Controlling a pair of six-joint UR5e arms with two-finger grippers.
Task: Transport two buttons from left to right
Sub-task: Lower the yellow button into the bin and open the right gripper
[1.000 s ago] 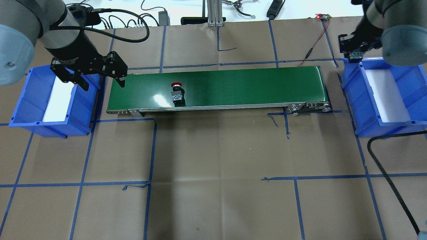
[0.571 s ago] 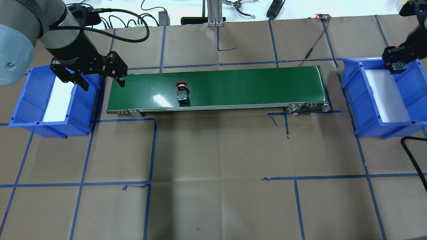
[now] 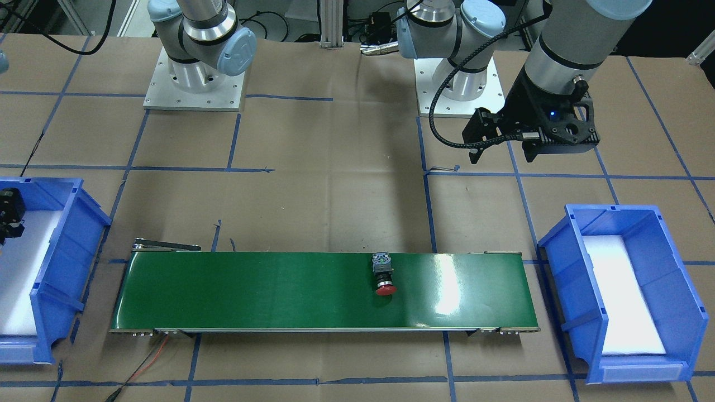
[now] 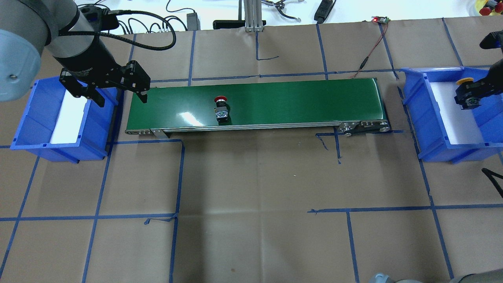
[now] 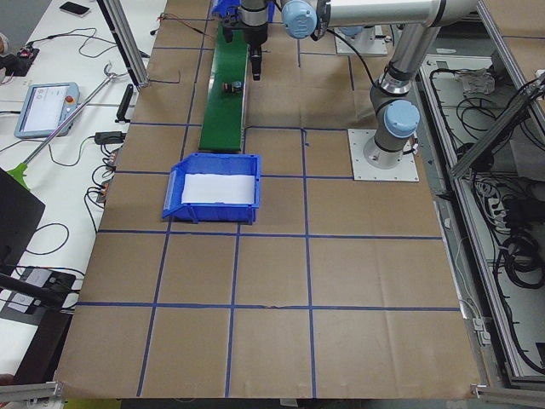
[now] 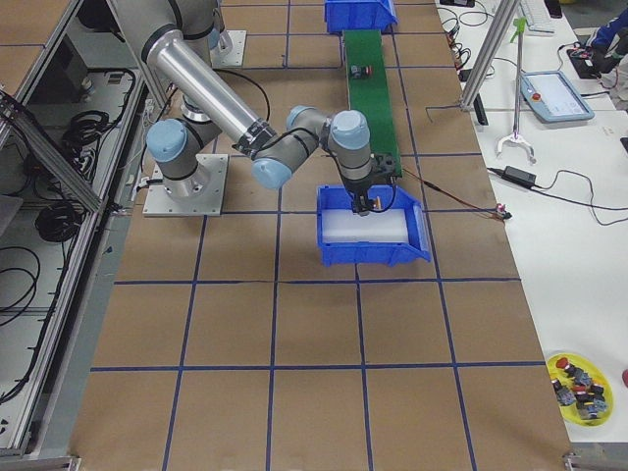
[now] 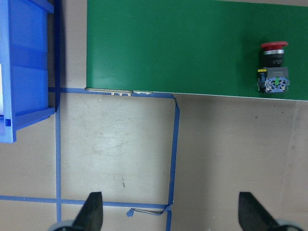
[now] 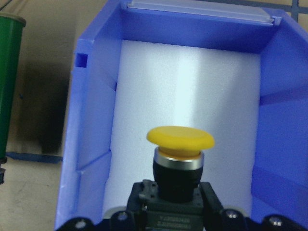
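The red-capped button (image 4: 221,108) lies on its side on the green conveyor belt (image 4: 294,98), left of the middle; it also shows in the front view (image 3: 383,274) and the left wrist view (image 7: 274,67). My left gripper (image 4: 120,98) is open and empty, above the belt's left end beside the left blue bin (image 4: 35,118). My right gripper (image 4: 469,96) is shut on the yellow-capped button (image 8: 179,159), holding it cap-forward over the white floor of the right blue bin (image 4: 416,110), above the bottom.
A red wire (image 4: 369,55) runs to the belt's right end. Cables and tools lie along the table's far edge. A yellow dish of spare buttons (image 6: 579,378) sits off the table. Blue tape lines cross the brown paper.
The red button has ridden the belt to the right. My right gripper has carried the yellow button from the belt's right end to over the right bin. The left arm has not moved.
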